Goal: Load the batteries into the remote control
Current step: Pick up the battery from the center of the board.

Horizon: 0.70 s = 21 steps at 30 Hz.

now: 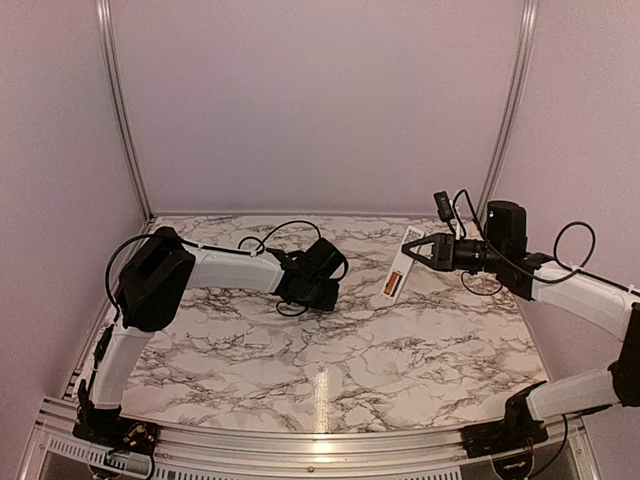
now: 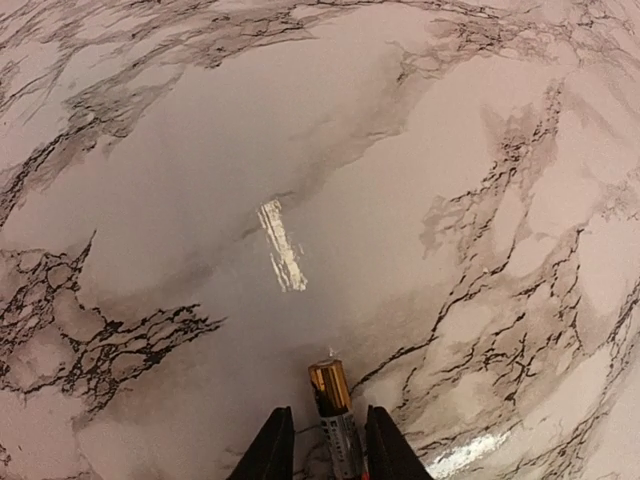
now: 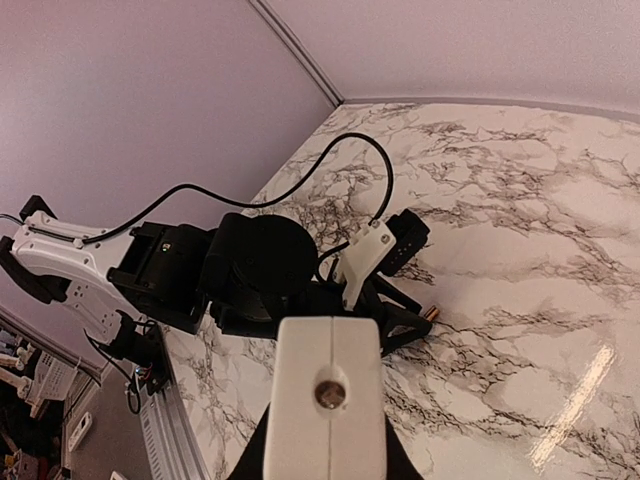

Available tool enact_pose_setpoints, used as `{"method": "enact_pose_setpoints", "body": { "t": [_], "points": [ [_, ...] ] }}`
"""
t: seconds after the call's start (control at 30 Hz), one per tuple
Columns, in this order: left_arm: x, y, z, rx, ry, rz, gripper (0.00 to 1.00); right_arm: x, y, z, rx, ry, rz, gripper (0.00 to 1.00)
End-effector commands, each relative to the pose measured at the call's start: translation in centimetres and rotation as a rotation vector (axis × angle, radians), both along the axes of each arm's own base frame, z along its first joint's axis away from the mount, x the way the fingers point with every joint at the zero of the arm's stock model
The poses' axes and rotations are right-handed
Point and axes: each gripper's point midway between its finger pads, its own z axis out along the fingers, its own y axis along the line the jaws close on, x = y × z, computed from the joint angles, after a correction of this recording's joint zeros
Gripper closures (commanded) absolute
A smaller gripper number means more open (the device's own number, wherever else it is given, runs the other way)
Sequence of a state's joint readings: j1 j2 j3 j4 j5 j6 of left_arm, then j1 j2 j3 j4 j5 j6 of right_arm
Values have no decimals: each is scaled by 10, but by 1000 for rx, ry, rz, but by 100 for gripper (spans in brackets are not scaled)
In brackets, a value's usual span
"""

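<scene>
One battery (image 2: 331, 388) sits between the fingers of the left pincer (image 2: 329, 412), copper cap pointing out ahead over the worktop (image 2: 420, 200); the fingers close in on either side of its body, so I take it as pinched, though contact on the left side is hard to confirm. The right pincer (image 1: 414, 246) is clamped on the far end of the remote control (image 1: 394, 272), which slants down toward the middle of the worktop; whether its lower end touches the marble I cannot tell. A copper-coloured patch (image 1: 392, 283) shows on the remote's face; it may be the second battery already seated, or only the open bay; too small to say. The two pincers are near but apart.

Several things could go wrong from here. The battery is a thin, smooth cylinder gripped across its width; any sideways nudge against the bay wall could pivot it in the fingers or squirt it out, and once on the worktop it would roll. The remote is held at one end only; pressing a battery into it near the free end would lever it and could twist it in the grasp or push it away. The copper end might meet the wrong terminal; polarity cannot be read here. Lastly, the arms must close in tightly, so fingers or cables could foul each other.
</scene>
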State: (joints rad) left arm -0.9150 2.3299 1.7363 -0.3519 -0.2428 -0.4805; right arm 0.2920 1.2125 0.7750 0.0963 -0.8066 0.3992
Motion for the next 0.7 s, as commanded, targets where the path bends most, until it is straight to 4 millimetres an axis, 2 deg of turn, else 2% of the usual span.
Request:
{"method": "enact_pose_setpoints", "body": {
  "t": [0.0,0.2,0.3,0.37,0.4,0.5,0.67],
  "points": [
    [-10,18,-21,114,43,3,79,3,-1,5,14,-11,2,100],
    [-23,35,-15,116,56,-15,100,4,2,-8,37,52,16,100],
    [-33,38,0,59,51,-64,100,1,6,-18,86,116,40,100],
    [-40,41,14,37,27,-111,100,-3,9,-27,129,165,58,100],
    [-43,42,30,9,6,-131,100,-5,11,-30,146,187,67,100],
    [-60,42,61,-72,-23,-213,100,-8,11,-41,177,225,64,100],
    [-100,36,110,-230,-37,-365,100,-15,24,-53,220,280,69,100]
  ]
}}
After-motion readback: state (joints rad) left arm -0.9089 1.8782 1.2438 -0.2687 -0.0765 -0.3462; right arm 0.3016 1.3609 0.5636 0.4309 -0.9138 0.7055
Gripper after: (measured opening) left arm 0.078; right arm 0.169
